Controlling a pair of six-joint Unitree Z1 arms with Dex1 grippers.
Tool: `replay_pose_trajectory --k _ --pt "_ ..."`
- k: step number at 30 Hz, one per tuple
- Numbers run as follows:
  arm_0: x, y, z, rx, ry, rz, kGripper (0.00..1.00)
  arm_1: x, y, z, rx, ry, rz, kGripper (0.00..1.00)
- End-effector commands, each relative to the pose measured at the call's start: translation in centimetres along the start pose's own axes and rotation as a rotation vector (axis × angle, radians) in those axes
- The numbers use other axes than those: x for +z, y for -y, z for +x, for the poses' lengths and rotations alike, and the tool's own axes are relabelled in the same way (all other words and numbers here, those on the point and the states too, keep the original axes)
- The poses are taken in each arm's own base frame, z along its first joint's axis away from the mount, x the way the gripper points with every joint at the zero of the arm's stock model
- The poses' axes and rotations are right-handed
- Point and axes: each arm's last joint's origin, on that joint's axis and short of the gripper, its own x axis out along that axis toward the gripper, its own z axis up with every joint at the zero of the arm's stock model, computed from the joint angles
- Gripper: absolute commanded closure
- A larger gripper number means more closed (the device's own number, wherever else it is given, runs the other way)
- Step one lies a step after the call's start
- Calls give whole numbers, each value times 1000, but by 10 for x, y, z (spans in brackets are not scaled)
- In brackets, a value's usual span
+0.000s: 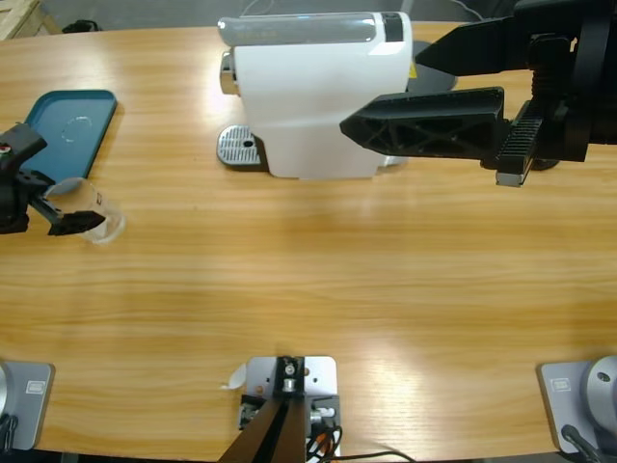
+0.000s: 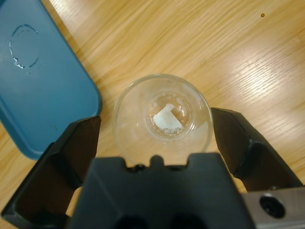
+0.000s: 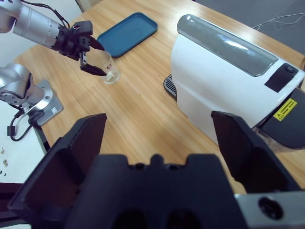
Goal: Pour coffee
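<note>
A clear glass cup (image 2: 162, 119) stands upright on the wooden table, just off the blue tray (image 2: 38, 76). My left gripper (image 2: 156, 124) is open, with one jaw on either side of the cup. The cup (image 1: 92, 207) sits at the table's far left, with the left gripper (image 1: 82, 204) around it. It holds only a small white scrap at its bottom. The coffee is out of view. The white coffee machine (image 1: 318, 96) stands at the back middle. My right gripper (image 1: 386, 92) hangs open above the machine's right side, holding nothing.
The blue tray (image 1: 67, 121) lies at the back left with nothing on it. The machine's round metal drip plate (image 1: 239, 147) juts out on its left. In the right wrist view the left arm's base (image 3: 28, 93) stands at the table's end.
</note>
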Motion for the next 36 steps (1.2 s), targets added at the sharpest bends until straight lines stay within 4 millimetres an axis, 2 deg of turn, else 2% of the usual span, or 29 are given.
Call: replay_pose_trajectory --k 1,2,4,6,8,10,11,13,14,17,19,23,27,30,33,36 --pt "3 0 13 -16 -32 -11 176 -12 -2 18 17 -56 12 0" --pt "3 0 13 -17 -28 -13 222 -13 -2 18 16 -57 13 0" --pt "2 1 10 -33 -13 -16 397 -14 -2 18 15 -60 16 0" --pt "1 1 7 -31 -4 -18 419 -15 -2 17 16 -59 18 0" --pt "-1 1 5 -30 3 -21 563 -15 -1 15 16 -56 19 0" --pt "-2 1 6 -38 -10 -29 576 -17 -1 13 15 -56 23 0" --pt "-2 2 6 -46 -13 -39 641 -18 0 13 14 -57 24 0" --pt "-2 2 6 -56 -9 -37 841 -20 0 12 12 -58 27 0" --pt "-2 3 5 -64 -7 -34 865 -20 0 12 11 -58 27 0" --pt "2 3 2 -92 12 -39 867 -23 1 10 10 -60 33 0" --pt "12 2 -3 -113 50 -32 864 -27 2 7 8 -67 36 0" --pt "37 -1 -15 -196 163 127 865 -30 3 3 8 -76 36 0" --pt "56 -17 -9 -275 222 163 869 -30 3 3 7 -86 36 0" --pt "67 -34 -4 -257 314 172 865 -30 3 6 0 -119 34 0" --pt "81 -39 9 -278 330 246 863 -23 4 7 -5 -137 24 0" --pt "106 -42 23 -317 353 290 864 -19 9 13 -20 -149 32 0"
